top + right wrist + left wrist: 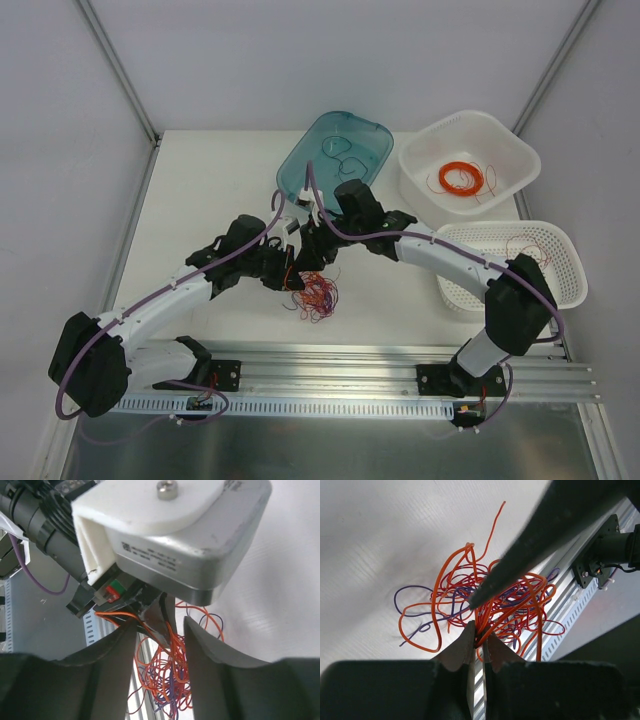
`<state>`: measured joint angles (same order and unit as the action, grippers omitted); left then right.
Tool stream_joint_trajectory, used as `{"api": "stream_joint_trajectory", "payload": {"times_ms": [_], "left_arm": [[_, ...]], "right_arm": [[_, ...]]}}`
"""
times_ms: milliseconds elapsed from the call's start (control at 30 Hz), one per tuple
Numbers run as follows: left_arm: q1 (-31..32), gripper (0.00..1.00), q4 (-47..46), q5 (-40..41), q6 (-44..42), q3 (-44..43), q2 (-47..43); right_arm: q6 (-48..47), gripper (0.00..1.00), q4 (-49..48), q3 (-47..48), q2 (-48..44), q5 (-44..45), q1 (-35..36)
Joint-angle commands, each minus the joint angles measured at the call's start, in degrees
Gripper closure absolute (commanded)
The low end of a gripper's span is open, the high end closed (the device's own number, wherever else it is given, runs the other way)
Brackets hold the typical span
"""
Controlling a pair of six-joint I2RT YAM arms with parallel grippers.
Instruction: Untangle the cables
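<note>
The cables (315, 293) form one wad over the near desk (200, 220), just nearward of both claws; the left claw (477, 639), pressed together, pinches orange strands at its top. Just beyond, the right claw (160, 626) stands spread astride that pinch, the wad below its gap.

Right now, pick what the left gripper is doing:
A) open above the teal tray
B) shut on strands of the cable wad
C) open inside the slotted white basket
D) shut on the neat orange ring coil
B: in the left wrist view, the left gripper has its fingertips pinched together on orange strands at the edge of the cables.
</note>
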<state>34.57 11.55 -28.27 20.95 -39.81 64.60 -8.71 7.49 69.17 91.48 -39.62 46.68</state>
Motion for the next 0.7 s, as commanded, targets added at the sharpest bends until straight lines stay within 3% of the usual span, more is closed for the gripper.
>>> {"api": "stream_joint_trajectory", "payload": {"times_ms": [0,100,300,367,667], "left_arm": [[0.7,1.00,-1.7,-1.4,-0.8,-1.8,-0.6],[0.6,1.00,-1.6,0.1,-1.0,-1.3,-1.1],[0.5,1.00,-1.5,3.0,-1.3,0.0,-1.6],[0.5,1.00,-1.6,3.7,-1.1,0.6,-1.5],[0.5,1.00,-1.4,6.7,0.0,2.4,-0.5]], "right_arm": [[-1.9,0.57,-1.1,0.7,-0.9,-1.6,0.3],[-2.6,0.81,-0.3,-0.5,-2.1,0.0,0.3],[-3.5,0.96,2.0,-2.3,-5.1,3.0,-0.3],[-3.6,0.99,2.7,-2.9,-6.0,4.0,-0.6],[-2.5,0.99,5.6,-1.9,-13.9,7.0,-2.3]]}}
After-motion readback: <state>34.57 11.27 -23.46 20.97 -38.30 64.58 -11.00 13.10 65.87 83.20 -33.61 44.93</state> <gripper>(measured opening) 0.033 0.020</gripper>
